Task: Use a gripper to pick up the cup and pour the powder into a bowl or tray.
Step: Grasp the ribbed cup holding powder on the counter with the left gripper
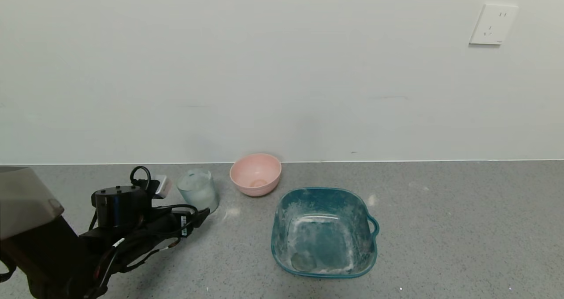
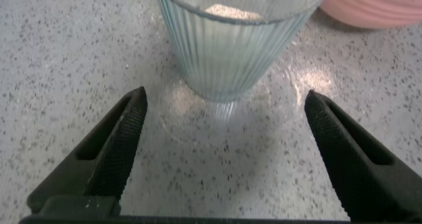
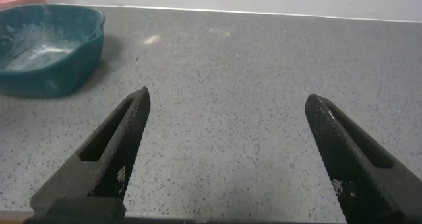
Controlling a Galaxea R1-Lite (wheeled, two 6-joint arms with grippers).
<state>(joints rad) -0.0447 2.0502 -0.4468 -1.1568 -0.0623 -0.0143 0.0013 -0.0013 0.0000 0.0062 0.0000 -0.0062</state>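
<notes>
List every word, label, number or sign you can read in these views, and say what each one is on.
None can be read.
Small white tags on the cables of the left gripper: print too small to read.
Wall socket: only slot openings and a tiny mark at its lower corner, illegible.
Cup, pink bowl, teal basin, right gripper: no lettering visible.

A pale blue-grey ribbed translucent cup [image 1: 198,190], a round pink bowl [image 1: 255,174] and a white-dusted teal plastic basin [image 1: 324,232] on a grey speckled counter [image 1: 462,228].
</notes>
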